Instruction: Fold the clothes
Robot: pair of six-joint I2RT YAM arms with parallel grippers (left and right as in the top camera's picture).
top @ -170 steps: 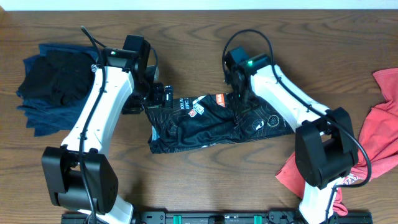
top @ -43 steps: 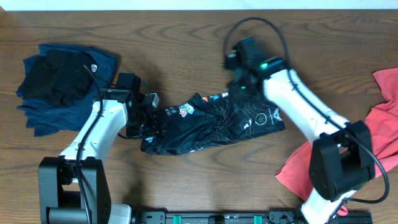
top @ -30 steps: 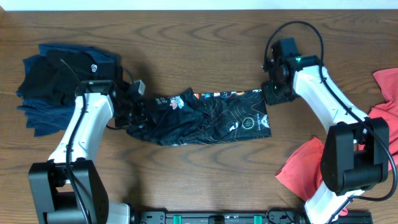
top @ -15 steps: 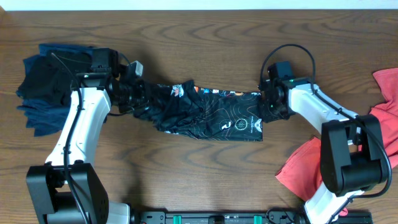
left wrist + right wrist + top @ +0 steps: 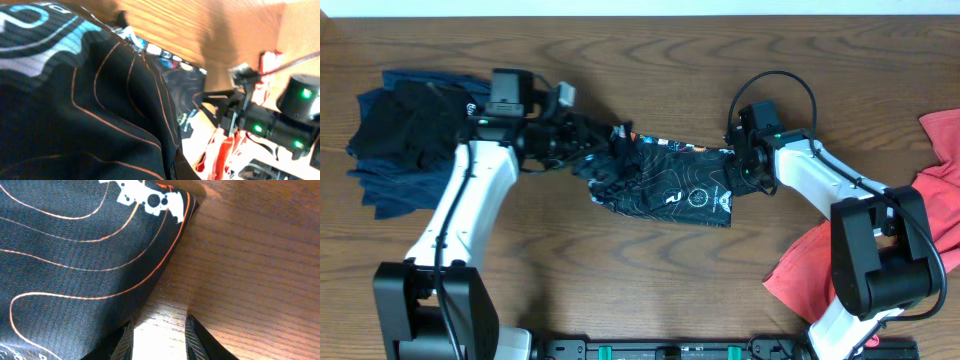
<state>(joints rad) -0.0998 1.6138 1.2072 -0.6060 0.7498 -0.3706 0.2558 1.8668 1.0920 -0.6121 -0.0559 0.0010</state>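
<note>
The black sports shirt point(image 5: 670, 185) lies mid-counter point(image 5: 650, 60), strung out left to right, its long axis running straight from one claw to the other. It's bunched and twisted at the left end, flatter at the right. There's the left claw point(image 5: 588, 138), clamped tight on that bunched end, orange-lined cloth filling its wrist view. Over at the flat right hem sits the right claw point(image 5: 738, 168). Its fingers point(image 5: 127, 337) show a narrow gap with bare wood between, so whether it pinches cloth I cannot tell. Each arm is nearest its own end. A navy pile point(image 5: 405, 130) and a red garment point(image 5: 930, 200) wait well apart.
</note>
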